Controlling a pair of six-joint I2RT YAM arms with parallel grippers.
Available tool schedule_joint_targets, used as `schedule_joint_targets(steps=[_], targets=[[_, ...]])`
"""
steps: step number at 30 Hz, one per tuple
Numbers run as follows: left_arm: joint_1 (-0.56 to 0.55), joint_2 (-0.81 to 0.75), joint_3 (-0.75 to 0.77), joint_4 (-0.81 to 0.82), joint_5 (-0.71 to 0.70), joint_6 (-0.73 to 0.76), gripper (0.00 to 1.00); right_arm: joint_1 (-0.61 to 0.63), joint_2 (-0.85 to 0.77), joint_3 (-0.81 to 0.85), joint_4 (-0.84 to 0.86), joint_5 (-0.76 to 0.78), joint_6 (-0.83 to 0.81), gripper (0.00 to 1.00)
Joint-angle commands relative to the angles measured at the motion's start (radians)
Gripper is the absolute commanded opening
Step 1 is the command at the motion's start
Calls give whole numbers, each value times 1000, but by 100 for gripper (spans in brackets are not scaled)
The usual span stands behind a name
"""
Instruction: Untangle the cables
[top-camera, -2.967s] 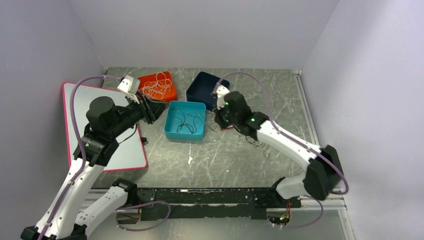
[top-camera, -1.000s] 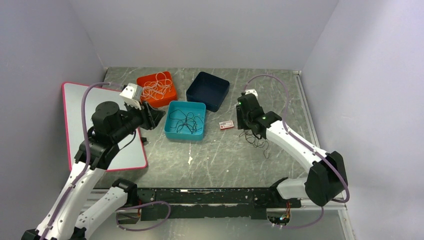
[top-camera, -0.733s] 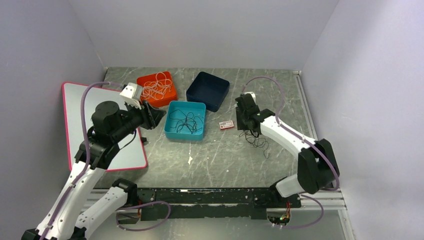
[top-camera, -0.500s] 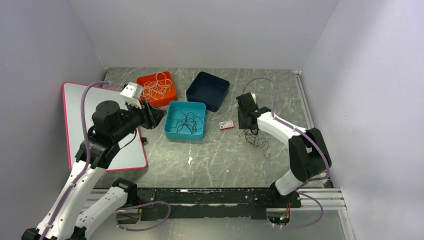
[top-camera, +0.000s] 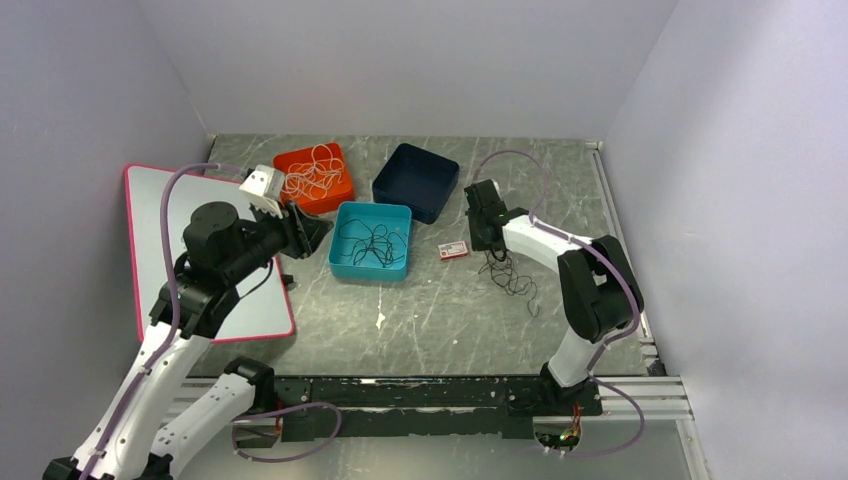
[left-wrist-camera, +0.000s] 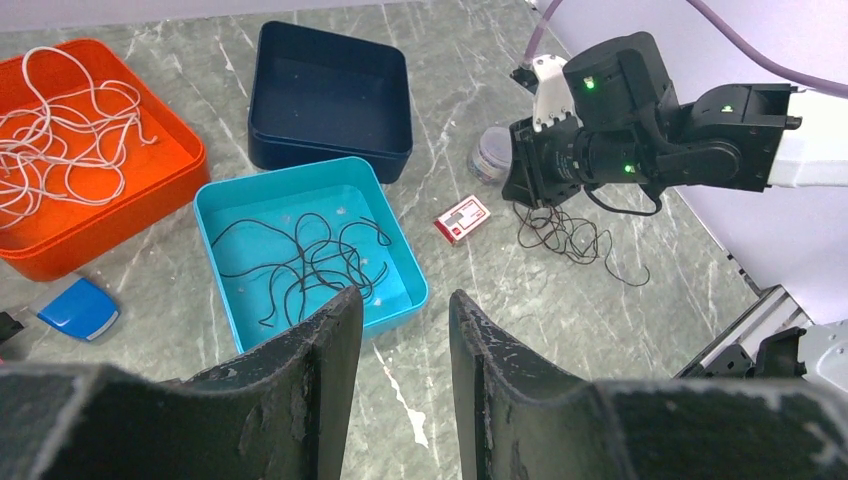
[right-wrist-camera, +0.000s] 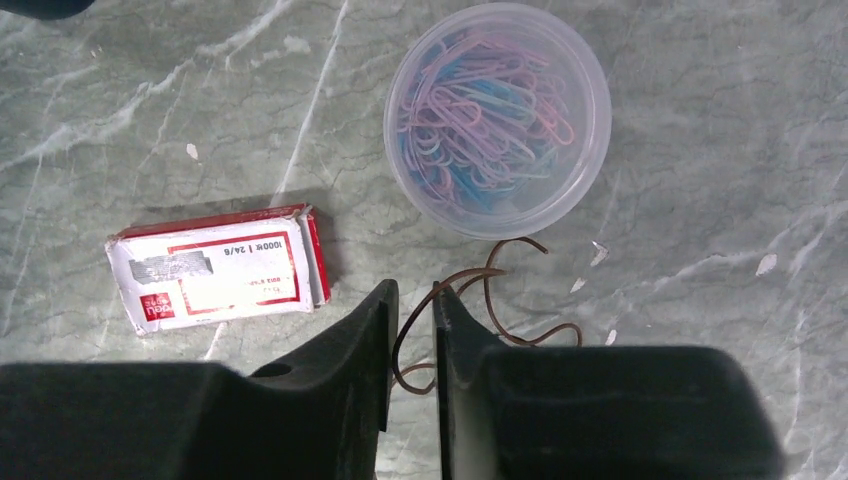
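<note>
Right tool (right-wrist-camera: 412, 300) has just a narrow gap round 1 strand of the black cables (top-camera: 512, 280) on the surface, 3 o'clock of the teal tray (top-camera: 366, 272), so I'd pinch only that 1 and lift slowly; left tool (left-wrist-camera: 402, 300) hovers half open, empty.

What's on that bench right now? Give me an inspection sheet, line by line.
Surface: grey marbled table, small white flecks.
Job's things: loose black cables on the table by the right gripper; tangled black cables in the teal tray; whitish cables in the orange tray.
Clutter: empty navy tray; staple box; tub of paper clips; small blue object, kind unclear; pink-edged board.
Grippers: left gripper open, empty; right gripper jaws a narrow gap apart, one strand of the loose black cables between them, not visibly clamped.
Cables: lilac arm hoses, hanging free.
Surroundings: plain walls on three sides.
</note>
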Motion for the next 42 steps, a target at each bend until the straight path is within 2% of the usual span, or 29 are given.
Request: schedule_joint_targets(steps=[1, 5, 9, 16, 20, 23, 31, 36, 42], targets=[[6, -14, 20, 7, 4, -3, 42, -5, -4, 19, 23, 17, -14, 17], [6, -15, 11, 10, 2, -7, 42, -4, -76, 4, 16, 17, -10, 1], [6, -16, -1, 44, 24, -22, 44, -5, -212, 0, -30, -12, 9, 0], [6, 19, -40, 211, 128, -54, 53, -5, -495, 46, -154, -113, 26, 0], [4, 91, -46, 345, 260, -164, 56, -5, -584, 120, -249, -177, 22, 0], [-9, 128, -62, 465, 297, -225, 58, -5, -631, 173, -297, -228, 15, 0], [-188, 244, -21, 570, 215, -222, 62, -5, -719, 243, -315, -385, -15, 0], [-297, 304, -20, 647, 157, -205, 63, -4, -749, 298, -298, -390, 18, 0], [-391, 347, -59, 824, 113, -172, 66, -4, -769, 355, -236, -277, 120, 0]])
